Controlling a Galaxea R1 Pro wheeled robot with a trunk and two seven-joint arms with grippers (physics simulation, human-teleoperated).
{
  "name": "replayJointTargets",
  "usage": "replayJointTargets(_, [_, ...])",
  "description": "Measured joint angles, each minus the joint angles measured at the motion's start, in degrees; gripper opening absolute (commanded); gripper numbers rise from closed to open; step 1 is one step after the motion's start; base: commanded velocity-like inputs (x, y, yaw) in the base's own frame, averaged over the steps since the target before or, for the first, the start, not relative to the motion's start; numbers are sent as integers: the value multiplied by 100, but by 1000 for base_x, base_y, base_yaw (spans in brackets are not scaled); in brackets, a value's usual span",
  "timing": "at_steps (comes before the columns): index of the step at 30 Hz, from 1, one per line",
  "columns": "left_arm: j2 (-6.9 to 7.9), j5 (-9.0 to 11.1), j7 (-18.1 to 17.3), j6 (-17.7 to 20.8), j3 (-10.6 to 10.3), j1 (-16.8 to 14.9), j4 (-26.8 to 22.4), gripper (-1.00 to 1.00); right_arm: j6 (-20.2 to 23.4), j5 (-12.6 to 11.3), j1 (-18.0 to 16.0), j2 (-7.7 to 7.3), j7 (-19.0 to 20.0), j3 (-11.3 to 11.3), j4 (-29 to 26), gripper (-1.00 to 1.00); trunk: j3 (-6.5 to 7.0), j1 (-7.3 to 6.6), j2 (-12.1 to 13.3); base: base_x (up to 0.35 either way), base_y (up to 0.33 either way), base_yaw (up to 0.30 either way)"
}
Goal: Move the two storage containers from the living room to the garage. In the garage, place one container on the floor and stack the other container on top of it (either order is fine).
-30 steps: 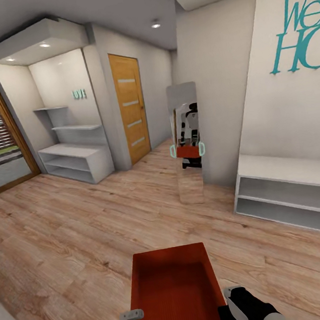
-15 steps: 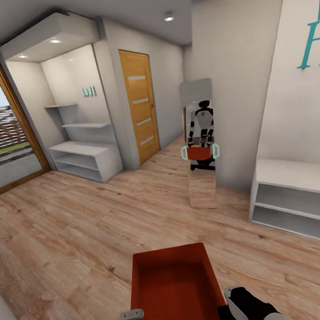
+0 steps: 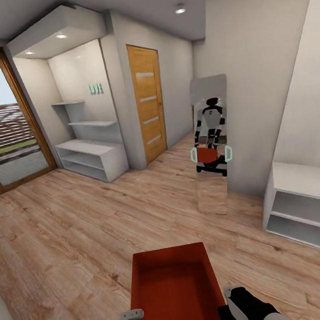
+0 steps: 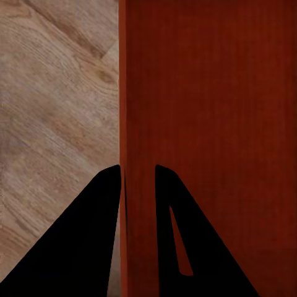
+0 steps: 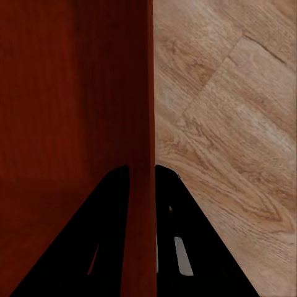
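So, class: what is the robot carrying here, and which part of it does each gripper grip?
One orange-red storage container. The left gripper pinches its left side wall; the right gripper pinches its right side wall, one finger inside and one outside each.

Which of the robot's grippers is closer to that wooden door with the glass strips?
Left, by a small margin. The left gripper clamps the orange-red bin's left wall, the side toward the door; the right gripper clamps the opposite wall.

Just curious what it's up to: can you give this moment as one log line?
carrying | bin held over wood floor | left gripper and right gripper each clamp a side wall | door ahead
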Motion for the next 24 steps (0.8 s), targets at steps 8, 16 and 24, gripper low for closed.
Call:
replayJointTargets(8, [0, 0, 0, 1, 0, -1, 1, -100, 2, -1, 0, 0, -1, 0, -1, -100, -8, 0, 0, 295, 0, 19])
replayJointTargets(16, [0, 1, 0, 14, 0, 0, 0, -100, 13, -3, 0, 0, -4, 1, 0, -100, -21, 0, 0, 317, 36, 61])
replayJointTargets(24, [0, 2, 0, 13, 0, 0, 0, -100, 12, -5, 0, 0, -3, 2, 0, -100, -50, 0, 0, 321, 70, 95])
